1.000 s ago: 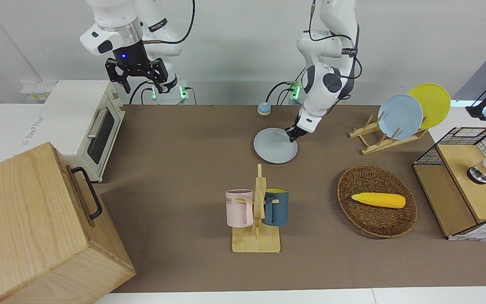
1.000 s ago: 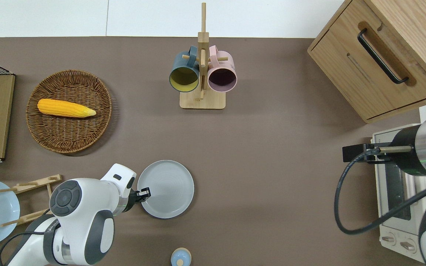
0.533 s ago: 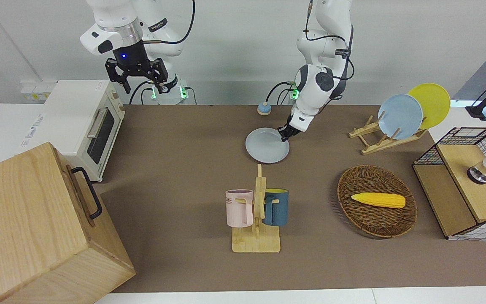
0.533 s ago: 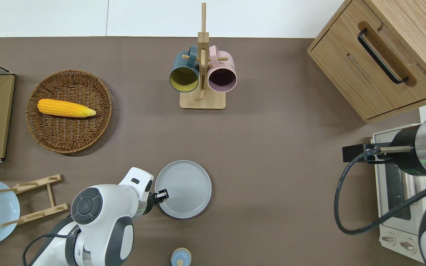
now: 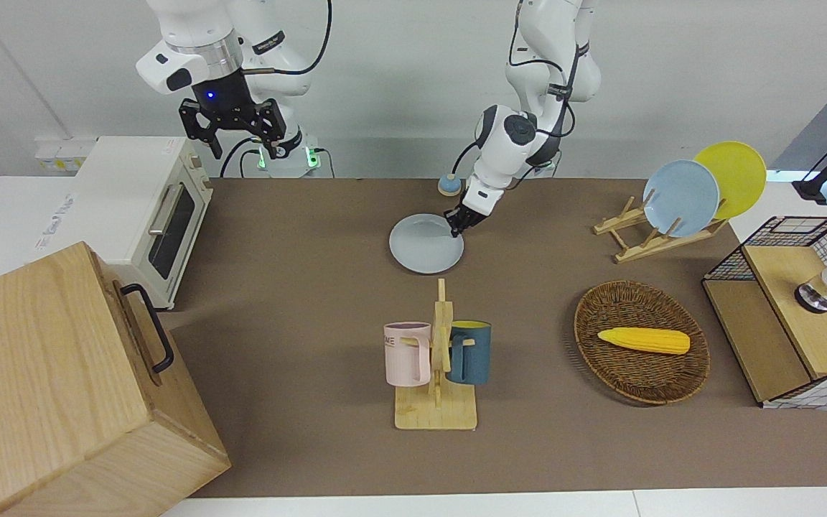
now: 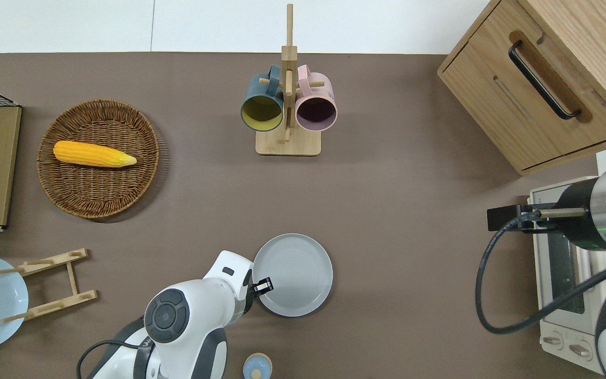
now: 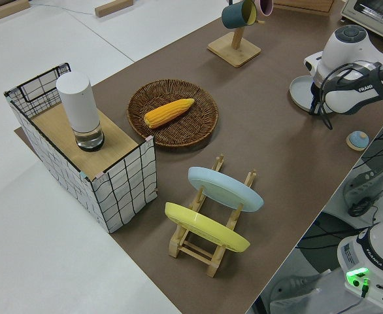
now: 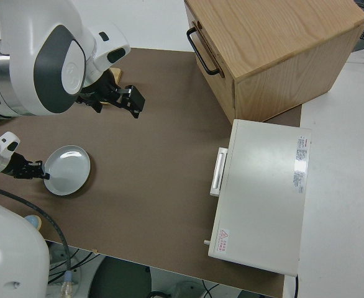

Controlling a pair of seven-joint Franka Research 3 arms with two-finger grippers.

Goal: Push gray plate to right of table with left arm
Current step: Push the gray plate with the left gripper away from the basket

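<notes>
I am reaching my left arm [image 5: 510, 140] low across the bench [image 5: 298, 287], bent at the elbow, my left hand [image 6: 262, 286] touching the gray plate [image 6: 295, 273] at its rim on the side toward my left arm's end; its fingers are closed. My right arm is sitting parked. The plate is lying flat near the middle of the brown bench, nearer to me than the mug rack [image 6: 287, 102], with the wicker basket [image 6: 98, 158] well apart.
</notes>
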